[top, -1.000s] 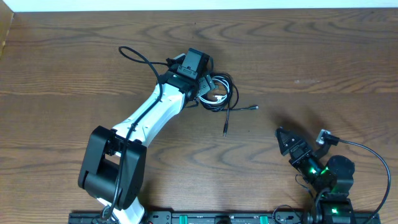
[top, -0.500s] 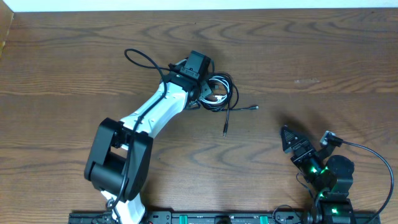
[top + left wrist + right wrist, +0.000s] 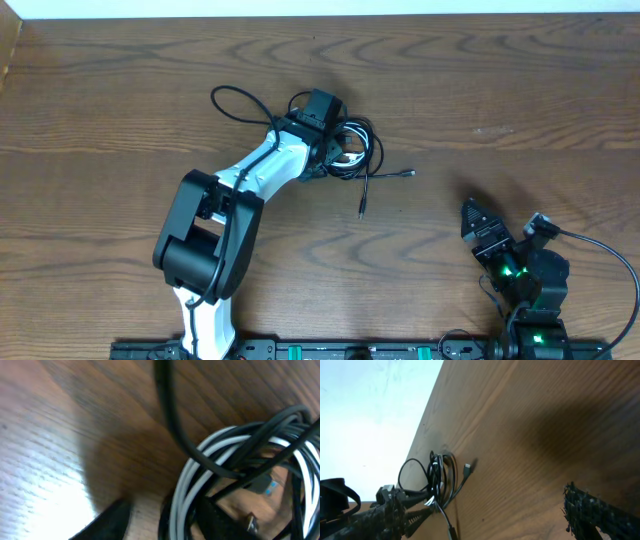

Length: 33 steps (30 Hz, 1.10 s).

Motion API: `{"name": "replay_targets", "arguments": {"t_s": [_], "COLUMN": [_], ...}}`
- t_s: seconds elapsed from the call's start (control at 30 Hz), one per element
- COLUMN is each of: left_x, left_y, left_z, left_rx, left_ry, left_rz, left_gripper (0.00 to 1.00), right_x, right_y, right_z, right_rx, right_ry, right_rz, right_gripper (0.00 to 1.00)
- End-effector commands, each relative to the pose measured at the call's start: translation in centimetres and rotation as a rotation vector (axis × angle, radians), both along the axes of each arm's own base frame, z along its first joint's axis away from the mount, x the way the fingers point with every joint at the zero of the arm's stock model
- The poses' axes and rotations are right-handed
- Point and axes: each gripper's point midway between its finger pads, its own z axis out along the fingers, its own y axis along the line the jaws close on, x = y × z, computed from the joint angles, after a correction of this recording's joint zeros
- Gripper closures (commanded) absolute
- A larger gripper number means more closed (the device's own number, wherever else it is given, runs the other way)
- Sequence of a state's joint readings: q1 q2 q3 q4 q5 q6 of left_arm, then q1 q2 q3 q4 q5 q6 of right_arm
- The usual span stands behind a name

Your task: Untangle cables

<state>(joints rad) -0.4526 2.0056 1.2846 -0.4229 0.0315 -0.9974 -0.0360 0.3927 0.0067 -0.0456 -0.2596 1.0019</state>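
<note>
The cables (image 3: 353, 152) lie in a tangled coil of black and white strands at the table's middle. Two black tails with plug ends run off it to the right (image 3: 410, 173) and downward (image 3: 362, 210). My left gripper (image 3: 334, 150) sits on the coil's left edge. In the left wrist view its fingers (image 3: 107, 522) straddle white and black strands (image 3: 182, 505); the jaws are partly closed, and a gap shows beside the left finger. Low on the right, my right gripper (image 3: 474, 222) stands wide open and holds nothing, far from the coil (image 3: 440, 480).
A thicker black wire (image 3: 235, 98) loops off the left arm (image 3: 250, 175) onto the table. The right arm's base (image 3: 535, 285) sits at the front right, and a black rail (image 3: 320, 350) runs along the front edge.
The left gripper's jaws have narrowed round the coil's edge. The left arm's elbow and shoulder have swung to the right. The right gripper has drifted slightly right.
</note>
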Motion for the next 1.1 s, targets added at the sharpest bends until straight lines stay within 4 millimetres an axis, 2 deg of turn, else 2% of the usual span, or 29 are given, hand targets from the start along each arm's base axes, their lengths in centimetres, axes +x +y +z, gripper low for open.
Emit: {"name": "replay_targets", "arguments": {"t_s": [0.0,0.03,0.07,0.2,0.33,0.4,0.53,0.67,0.87,1.07], "left_x": [-1.1,-1.1,-1.2,-1.1,-1.1,-0.6,1.0,1.0,0.1,-0.3], "left_y": [0.3,0.2,0.1,-0.4,-1.7,-2.5,-4.2,-4.8,-4.8,-4.8], "left_z": [-2.3,-2.3,-2.3,-1.4,0.9,2.5,6.7,9.6,11.7,12.4], "left_rx": [0.010,0.006,-0.001,-0.077,-0.318,-0.453,-0.715,-0.892,-1.023,-1.097], "left_ry": [0.066,0.069,0.071,0.084,0.172,0.206,0.201,0.236,0.309,0.471], "left_rz": [0.006,0.005,0.003,0.035,0.215,0.273,0.195,0.111,0.061,0.223], "left_gripper": [0.75,0.89,0.92,0.92,0.93,0.93,0.92,0.93,0.92,0.92], "right_x": [0.0,0.0,0.0,0.0,0.1,0.3,0.5,-0.1,-0.2,-0.8], "right_y": [-0.4,-0.4,-0.4,-0.4,-0.3,0.6,2.6,3.8,3.6,4.0], "right_z": [-0.2,-0.2,-0.2,-0.2,0.2,1.0,3.6,3.9,2.9,1.9], "right_rx": [-0.023,-0.023,-0.023,-0.023,-0.019,-0.003,-0.116,-0.101,-0.011,0.145], "right_ry": [0.003,0.003,0.002,0.001,-0.013,-0.047,-0.209,-0.226,-0.148,-0.045], "right_rz": [-0.016,-0.016,-0.015,-0.015,-0.009,0.039,0.213,0.292,0.241,0.207], "right_gripper": [0.01,0.01,0.01,0.02,0.01,0.01,0.01,0.01,0.01,0.01]}}
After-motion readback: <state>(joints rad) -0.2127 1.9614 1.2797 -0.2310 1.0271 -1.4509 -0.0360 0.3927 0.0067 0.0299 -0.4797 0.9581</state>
